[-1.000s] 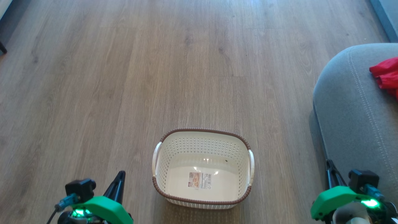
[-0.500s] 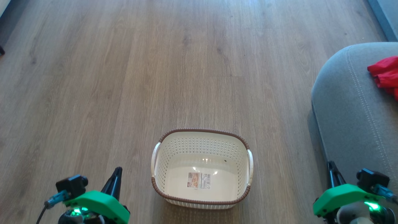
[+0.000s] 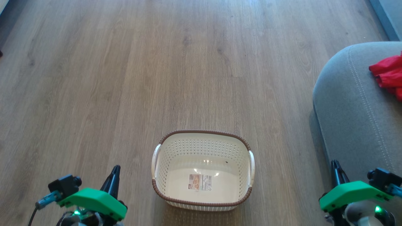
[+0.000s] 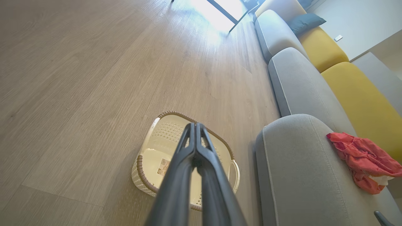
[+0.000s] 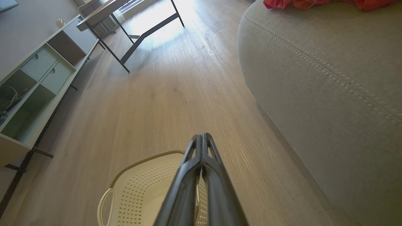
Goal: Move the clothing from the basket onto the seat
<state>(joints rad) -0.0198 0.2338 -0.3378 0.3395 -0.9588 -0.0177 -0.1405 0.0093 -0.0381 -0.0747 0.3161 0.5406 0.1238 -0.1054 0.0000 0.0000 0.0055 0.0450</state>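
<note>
Left hand (image 3: 115,168) and right hand (image 3: 335,163), both closed and empty, have pulled back slightly from the empty basket (image 3: 204,131) between them; red clothing (image 3: 388,75) lies on the seat (image 3: 351,119) ahead-right of the right hand, so task looks done.

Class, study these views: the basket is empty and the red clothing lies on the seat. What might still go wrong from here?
1. The clothing lies bunched on the seat, and the head view cuts it off at the picture's edge, so checking for both garments there may miss one.
2. The right gripper, shut, hangs close beside the seat; an outward swing might snag the fabric.
3. The basket stands on the floor directly ahead; driving forward might knock it.
</note>
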